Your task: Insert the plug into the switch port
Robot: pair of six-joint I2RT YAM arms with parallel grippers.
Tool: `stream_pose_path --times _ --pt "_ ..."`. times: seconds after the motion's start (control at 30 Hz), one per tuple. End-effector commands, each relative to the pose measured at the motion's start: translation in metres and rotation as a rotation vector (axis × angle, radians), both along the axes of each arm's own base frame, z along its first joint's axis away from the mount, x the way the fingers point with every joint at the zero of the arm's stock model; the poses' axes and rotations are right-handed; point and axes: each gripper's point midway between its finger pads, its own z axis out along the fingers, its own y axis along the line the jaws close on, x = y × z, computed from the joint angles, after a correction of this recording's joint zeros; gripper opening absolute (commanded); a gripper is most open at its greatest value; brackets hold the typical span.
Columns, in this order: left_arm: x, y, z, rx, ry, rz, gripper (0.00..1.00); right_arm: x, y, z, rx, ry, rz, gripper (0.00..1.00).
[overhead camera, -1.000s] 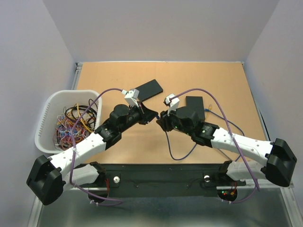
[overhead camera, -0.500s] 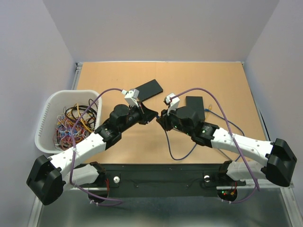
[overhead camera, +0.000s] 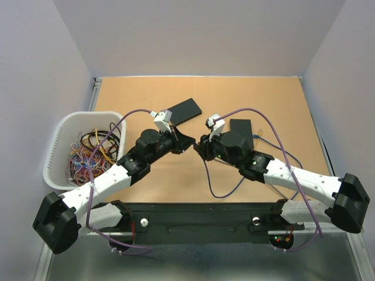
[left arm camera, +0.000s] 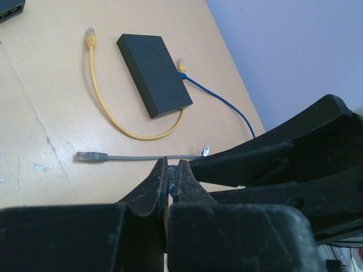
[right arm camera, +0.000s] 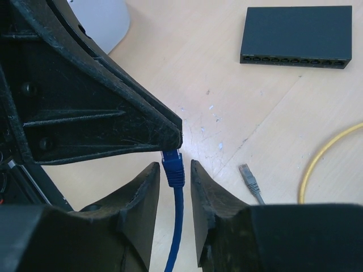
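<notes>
L fingers (left arm camera: 154,182) are clenched w/ a sliver of blue pinched btwn the tips. So the L gripper (left arm camera: 172,170) has the blue plastic plug (right arm camera: 173,167) by its front end. In R wrist view the L tips sit right on the plug's top edge. R fingers (right arm camera: 142,198) stand either side of the plug, slightly parted. A thin gap shows on each side, so they aren't pressing it; the R gripper (right arm camera: 174,165) just straddles it. The thin blue cable (right arm camera: 175,226) runs from the plug back btwn the R fingers. In top view it loops over the tan wooden tabletop (overhead camera: 263,99) toward the near edge.

The plug is off the table, approx mid-table, where the two grippers meet tip to tip. It's in no port. The black flat switch box w/ a row of ports (right arm camera: 295,34) lies well apart, port side facing the R wrist cam. A second black flat box (left arm camera: 153,73) lies just beside the R wrist in top view. A yellow cable (left arm camera: 113,122) curls round its near corner, and another blue lead (left arm camera: 221,102) meets its side. A grey cable w/ grey plug (left arm camera: 91,157) lies flat on the table near the grippers. A white plastic basket (overhead camera: 88,116) of tangled wires sits at the table's L edge.
</notes>
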Motion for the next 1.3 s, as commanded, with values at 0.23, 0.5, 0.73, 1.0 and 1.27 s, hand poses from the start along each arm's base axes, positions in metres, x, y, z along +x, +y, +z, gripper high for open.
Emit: stream_pose_path --times 0.23,0.5,0.73,1.0,1.27 --pt "0.002 -0.002 0.018 -0.029 -0.057 0.000 0.00 0.004 0.011 0.032 0.079 -0.051 0.006 0.31" --pt "0.004 -0.002 0.019 -0.029 -0.058 0.004 0.00 0.004 0.011 0.029 0.074 -0.047 0.007 0.22" --pt "0.002 -0.005 0.022 -0.047 -0.059 -0.009 0.00 0.004 0.014 0.020 0.056 -0.035 0.013 0.11" --pt "0.001 -0.007 0.019 -0.050 -0.061 -0.023 0.17 0.005 0.012 0.013 0.067 -0.040 0.003 0.00" --pt "0.015 0.004 0.015 0.005 -0.084 0.036 0.78 0.017 -0.003 -0.010 0.020 -0.019 -0.107 0.00"
